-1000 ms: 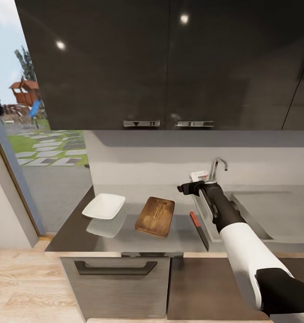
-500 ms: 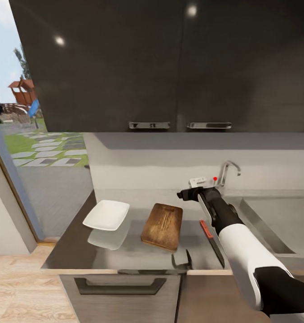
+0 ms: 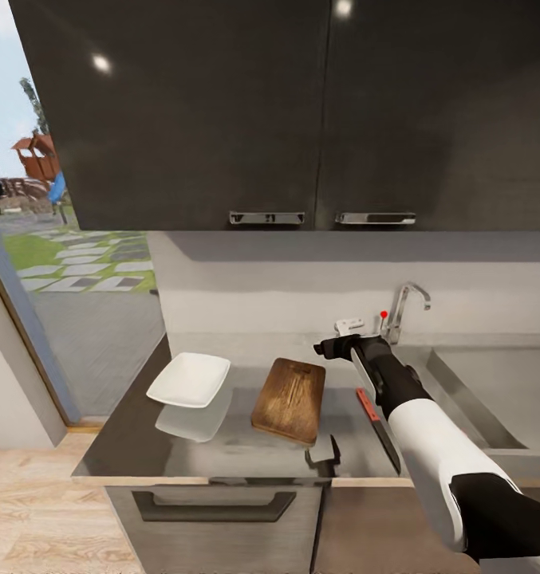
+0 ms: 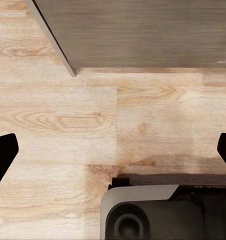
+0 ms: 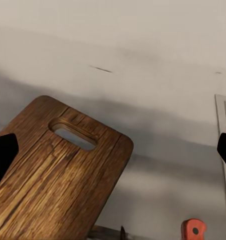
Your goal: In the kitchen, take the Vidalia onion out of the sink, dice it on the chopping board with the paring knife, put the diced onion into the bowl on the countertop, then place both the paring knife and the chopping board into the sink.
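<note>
The brown chopping board (image 3: 289,400) lies on the dark countertop (image 3: 126,430), with the white bowl (image 3: 190,379) to its left. To the board's right lies the paring knife (image 3: 367,404), red handle toward the wall. My right gripper (image 3: 327,347) hovers open above the board's far right corner. In the right wrist view the board (image 5: 53,170) and the knife's handle (image 5: 194,229) lie below the open right gripper (image 5: 113,155). My left gripper (image 3: 323,454) is open over the floor. The grey sink (image 3: 461,399) is on the right; the onion is hidden.
The chrome tap (image 3: 407,307) with its red knob (image 3: 384,315) stands behind the sink. Dark wall cabinets (image 3: 301,119) hang overhead. A drawer front (image 3: 214,510) is under the counter. In the left wrist view, wooden floor (image 4: 68,120) and the robot's base (image 4: 158,210) lie below.
The camera has shifted, so the whole scene sits further right and a little nearer. My right gripper's reflection has come into sight at the counter's front edge. The right arm has held its place.
</note>
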Robot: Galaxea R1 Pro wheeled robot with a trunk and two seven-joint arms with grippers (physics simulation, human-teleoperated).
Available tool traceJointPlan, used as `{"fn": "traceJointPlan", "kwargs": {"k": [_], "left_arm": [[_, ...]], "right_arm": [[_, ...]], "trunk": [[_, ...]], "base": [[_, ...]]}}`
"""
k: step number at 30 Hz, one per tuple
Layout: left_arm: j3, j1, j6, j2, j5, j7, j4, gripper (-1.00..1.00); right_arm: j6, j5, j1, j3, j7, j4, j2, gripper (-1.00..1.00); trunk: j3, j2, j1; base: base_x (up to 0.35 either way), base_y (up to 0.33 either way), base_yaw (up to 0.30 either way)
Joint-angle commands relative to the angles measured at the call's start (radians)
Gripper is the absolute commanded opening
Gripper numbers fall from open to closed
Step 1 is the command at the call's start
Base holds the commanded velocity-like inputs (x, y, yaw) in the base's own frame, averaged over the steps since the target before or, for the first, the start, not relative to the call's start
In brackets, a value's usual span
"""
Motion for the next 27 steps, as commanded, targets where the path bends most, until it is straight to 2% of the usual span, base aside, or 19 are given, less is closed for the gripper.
{"fn": "traceJointPlan", "kwargs": {"k": [1,7,21,27], "left_arm": [[0.001,0.0,-0.002,0.0,0.001,0.0,-0.001,1.0],[0.001,0.0,-0.003,0.0,0.001,0.0,-0.001,1.0],[0.001,0.0,-0.003,0.0,0.0,0.0,-0.001,1.0],[0.001,0.0,-0.003,0.0,0.0,0.0,-0.001,1.0]], "right_arm": [[0.005,0.011,-0.001,0.0,0.007,-0.001,0.0,1.0],[0.004,0.011,-0.001,0.0,0.007,-0.001,0.0,1.0],[0.004,0.011,-0.001,0.0,0.007,0.001,0.0,1.0],[0.003,0.011,-0.001,0.0,0.007,0.023,0.001,1.0]], "trunk": [[-0.004,-0.002,0.001],[-0.013,-0.002,0.001],[-0.034,-0.002,0.001],[-0.043,-0.002,0.001]], "base": [[0.0,0.0,0.0],[0.075,0.0,0.0],[0.262,0.033,0.0],[0.063,0.006,0.0]]}}
